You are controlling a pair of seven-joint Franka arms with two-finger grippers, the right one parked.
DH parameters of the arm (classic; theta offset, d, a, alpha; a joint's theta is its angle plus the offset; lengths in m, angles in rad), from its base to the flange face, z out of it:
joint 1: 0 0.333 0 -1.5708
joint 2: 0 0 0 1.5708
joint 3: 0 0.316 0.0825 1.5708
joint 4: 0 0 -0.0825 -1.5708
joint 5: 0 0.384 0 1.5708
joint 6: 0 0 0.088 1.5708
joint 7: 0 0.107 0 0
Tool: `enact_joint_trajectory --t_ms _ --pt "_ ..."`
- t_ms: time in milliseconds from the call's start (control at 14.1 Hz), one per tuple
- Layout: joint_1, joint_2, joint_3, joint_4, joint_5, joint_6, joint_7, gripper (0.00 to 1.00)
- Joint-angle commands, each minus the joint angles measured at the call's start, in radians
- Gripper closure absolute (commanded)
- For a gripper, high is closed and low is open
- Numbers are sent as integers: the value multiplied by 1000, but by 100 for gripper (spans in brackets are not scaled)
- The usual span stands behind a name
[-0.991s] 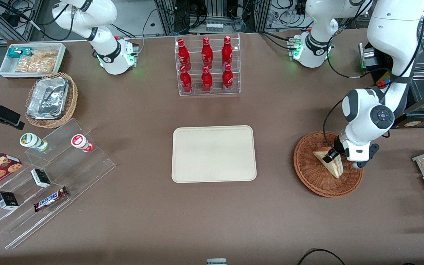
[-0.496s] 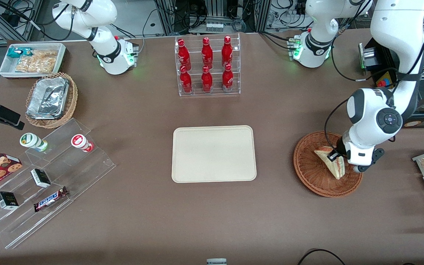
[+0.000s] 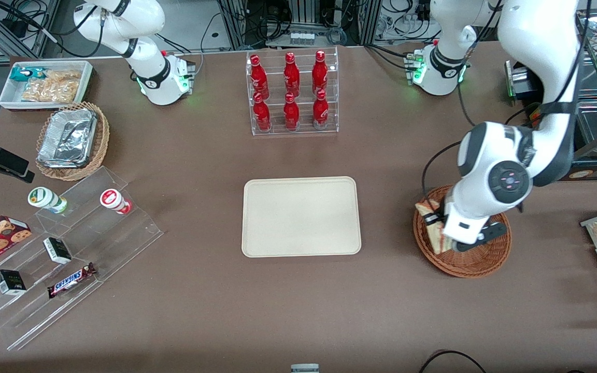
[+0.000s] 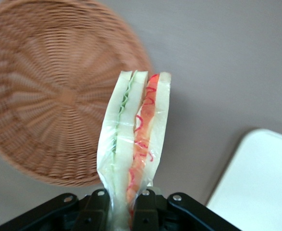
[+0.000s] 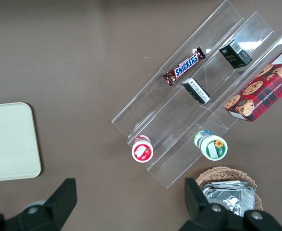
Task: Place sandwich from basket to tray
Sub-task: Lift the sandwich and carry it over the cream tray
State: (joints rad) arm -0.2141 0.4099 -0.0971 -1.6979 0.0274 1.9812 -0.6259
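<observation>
The gripper (image 4: 123, 204) pinches the wrapped sandwich (image 4: 133, 144) near its middle, so the wedge hangs clear above the basket (image 4: 49, 96). The tray (image 4: 258, 185) lies nearby, apart, ready to receive it.

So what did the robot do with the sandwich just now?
The gripper, jaws shut on the sandwich, lifted it off the basket floor and carried it toward the tray; it now hangs over the basket's rim nearest the tray. The basket, the tray and the bottles stayed put.
</observation>
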Motion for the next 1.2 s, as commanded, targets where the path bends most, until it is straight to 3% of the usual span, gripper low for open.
enact_joint_trajectory --t_ms 0,354,920,1133 --pt "-73 89 4 109 2 -32 40 96" --pt "-129 216 -127 242 5 -25 -35 97" --pt "-350 383 -127 414 19 16 -205 98" --pt "-390 429 -127 448 113 18 -302 98"
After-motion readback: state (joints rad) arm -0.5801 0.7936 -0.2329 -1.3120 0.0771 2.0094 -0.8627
